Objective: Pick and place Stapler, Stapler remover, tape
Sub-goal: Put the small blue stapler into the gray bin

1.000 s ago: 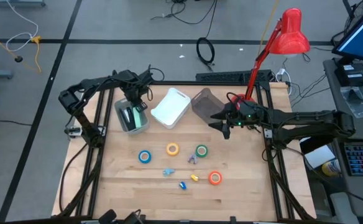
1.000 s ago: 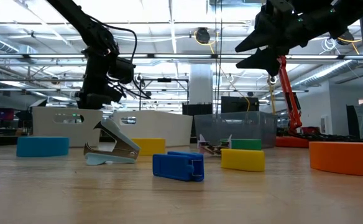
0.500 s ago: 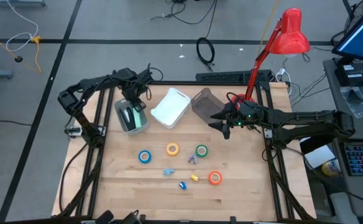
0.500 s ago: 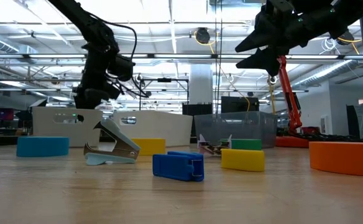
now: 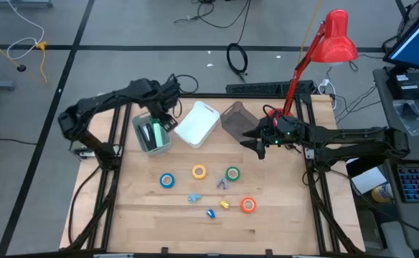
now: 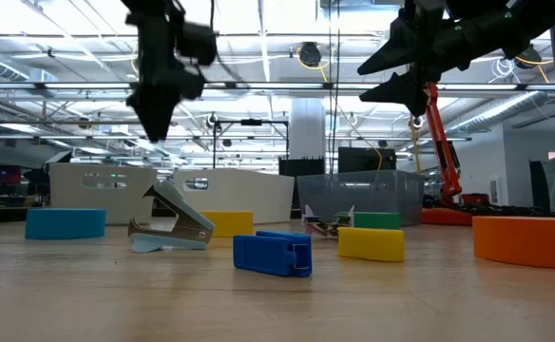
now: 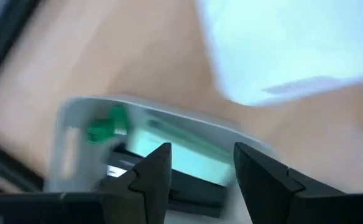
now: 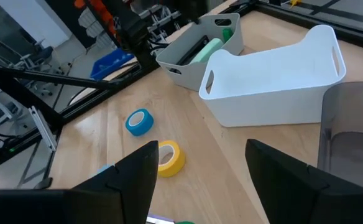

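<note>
The green and black stapler (image 5: 151,133) lies inside the grey bin (image 5: 142,145) at the far left; it also shows in the left wrist view (image 7: 169,158). My left gripper (image 5: 168,120) (image 7: 197,165) hangs open above that bin, pointing down, holding nothing. The pale blue staple remover (image 6: 170,225) (image 5: 194,198) rests on the table. Blue (image 5: 167,180), yellow (image 5: 199,172), green (image 5: 232,173) and orange (image 5: 248,205) tape rolls lie flat mid-table. My right gripper (image 5: 256,141) (image 8: 200,155) waits open above the table's far right part.
A white bin (image 5: 196,123) and a dark see-through bin (image 5: 234,118) stand beside the grey one along the far edge. Small blue (image 5: 211,213), yellow (image 5: 224,204) and purple (image 5: 221,184) clips lie among the rolls. A red lamp (image 5: 335,39) stands at the far right corner.
My left gripper has risen out of the grey bin and drifted a little toward the table's right, still pointing down. The stapler stays lying in the bin.
</note>
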